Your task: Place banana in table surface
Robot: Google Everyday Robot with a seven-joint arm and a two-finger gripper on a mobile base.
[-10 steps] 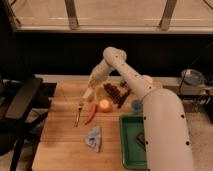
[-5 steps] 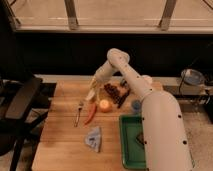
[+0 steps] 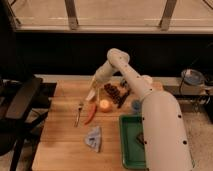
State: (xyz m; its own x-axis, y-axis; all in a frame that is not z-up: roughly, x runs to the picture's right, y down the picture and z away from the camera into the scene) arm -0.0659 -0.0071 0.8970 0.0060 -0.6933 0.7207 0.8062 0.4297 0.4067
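The gripper's finger, pale and slim, hangs tilted above the far middle of the table [image 3: 60, 145], its lower end close to the top of the orange-red carrot [image 3: 90, 114]. The jaws appear part open. Over the last second the arm has barely moved, so the gripper now sits about as high as before. Just beside it lie the round yellow-orange fruit [image 3: 104, 105], a fork [image 3: 78, 113] and a dark cluster [image 3: 116, 93]; the green tray [image 3: 126, 150] sits well apart.
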